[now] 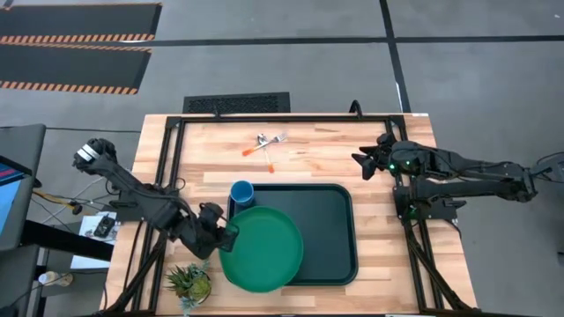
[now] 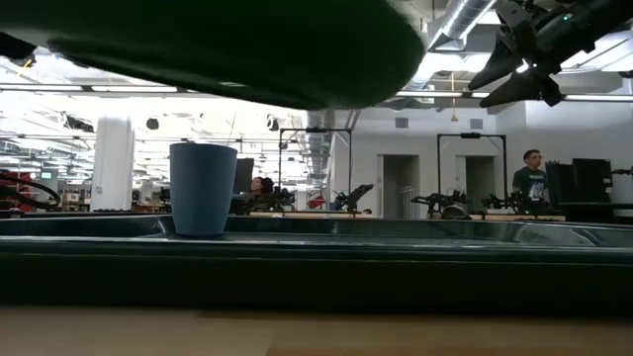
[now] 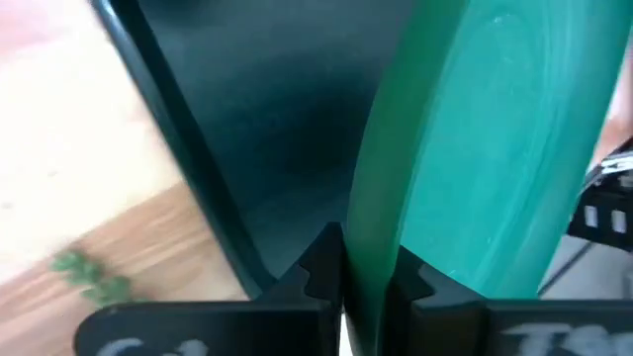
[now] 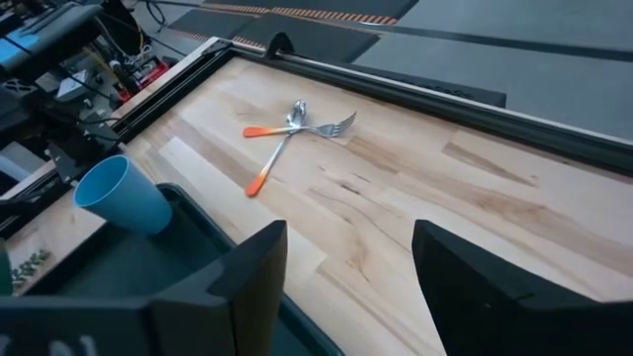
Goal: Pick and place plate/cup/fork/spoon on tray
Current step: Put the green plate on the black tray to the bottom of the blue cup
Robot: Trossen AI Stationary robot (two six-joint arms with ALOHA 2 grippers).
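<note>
Tray (image 1: 339, 231) on table, cup (image 1: 241, 192) inside | plate (image 1: 262, 248) held tilted above tray by rim, pinched in left gripper (image 1: 226, 236): light, stiff, slick | fork (image 1: 275, 139), spoon (image 1: 263, 150) crossed beyond tray: thin, best taken by handles | right gripper (image 1: 363, 163) spread, idle.

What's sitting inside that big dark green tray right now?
A small light-blue plastic cup stands in the dark-green rectangular tray. The left gripper holds the round green plate above, hiding the tray floor beneath.

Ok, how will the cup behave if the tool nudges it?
The cup stands upright in the tray and is taller than wide, so it may tip. Tipped, its round wall would likely roll. It looks like thin plastic, probably light, so it may slide.
</note>
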